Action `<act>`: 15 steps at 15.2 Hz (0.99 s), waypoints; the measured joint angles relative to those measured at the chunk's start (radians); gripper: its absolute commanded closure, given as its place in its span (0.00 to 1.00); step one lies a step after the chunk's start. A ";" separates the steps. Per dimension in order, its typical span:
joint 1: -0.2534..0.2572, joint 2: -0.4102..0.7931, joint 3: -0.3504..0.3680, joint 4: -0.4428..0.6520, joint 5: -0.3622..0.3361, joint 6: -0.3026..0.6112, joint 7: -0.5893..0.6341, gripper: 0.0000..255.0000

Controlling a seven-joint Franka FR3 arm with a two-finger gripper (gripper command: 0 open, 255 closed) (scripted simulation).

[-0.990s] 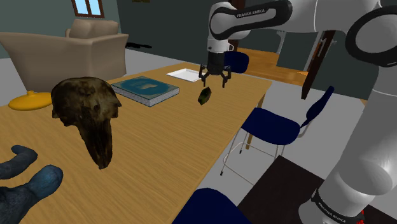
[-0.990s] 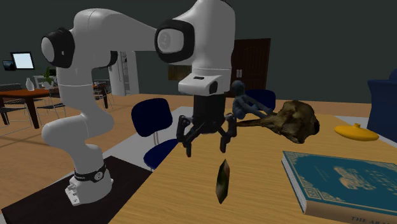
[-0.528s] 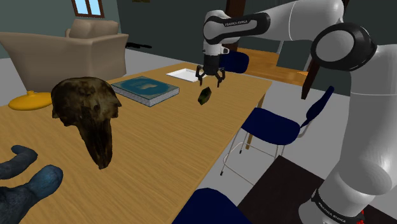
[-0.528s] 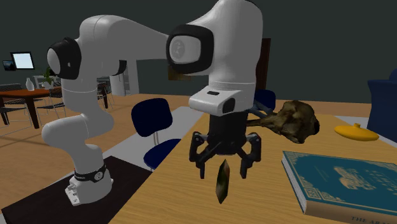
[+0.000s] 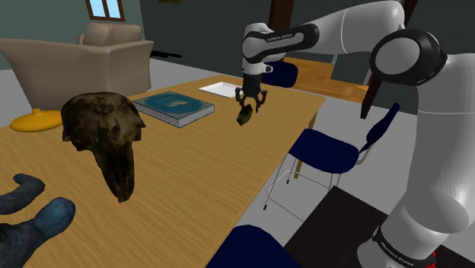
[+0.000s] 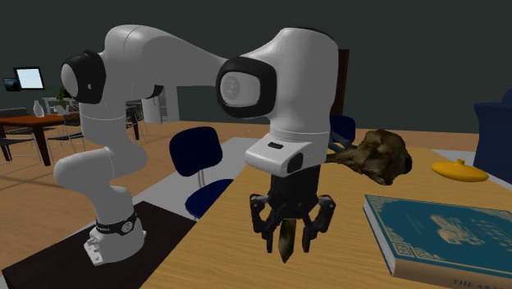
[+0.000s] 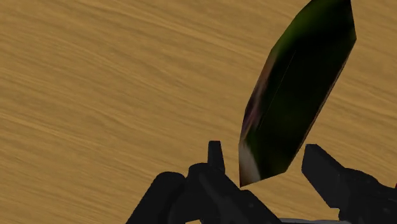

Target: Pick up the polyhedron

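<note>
Two black fingers of the end effector (image 5: 247, 107) point down in the shoulder view. They stand apart, one on each side of the top of the polyhedron (image 5: 243, 118). The polyhedron is dark green and stands on its tip on the wooden counter (image 5: 198, 175), near the far end. A blue book (image 5: 173, 106) lies toward this view's left of it. A white sheet (image 5: 221, 89) lies just behind it. A big brown skull (image 5: 103, 133) sits closer to the camera, well apart from the polyhedron. A yellow thing (image 5: 36, 120) lies at the left edge.

From the second exterior view, the white arm (image 6: 271, 90) bends down over the counter (image 6: 238, 271). The end effector (image 6: 287, 243) is low and open. The polyhedron (image 6: 285, 250) stands between the fingers, and its tip pokes out below them. The book (image 6: 447, 234) lies to this view's right. The skull (image 6: 377, 154) is farther back.

Through the wrist view, the polyhedron (image 7: 296, 95) is long and pointed and leans a little. It is dark green with a pale spot near one end. It sits between the two fingers (image 7: 215, 156) of the open end effector (image 7: 264, 153). One finger has a gap beside the polyhedron. The other is very close, and I cannot tell if it touches. The wooden counter (image 7: 95, 95) lies under it all.
</note>
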 measured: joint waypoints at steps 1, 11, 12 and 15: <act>0.000 0.000 0.000 -0.002 0.000 0.002 0.000 1.00; 0.000 -0.003 0.000 0.009 0.000 -0.011 0.000 1.00; 0.000 -0.003 0.000 0.022 0.001 -0.024 -0.001 1.00; 0.001 -0.004 0.001 0.061 0.001 -0.064 -0.001 1.00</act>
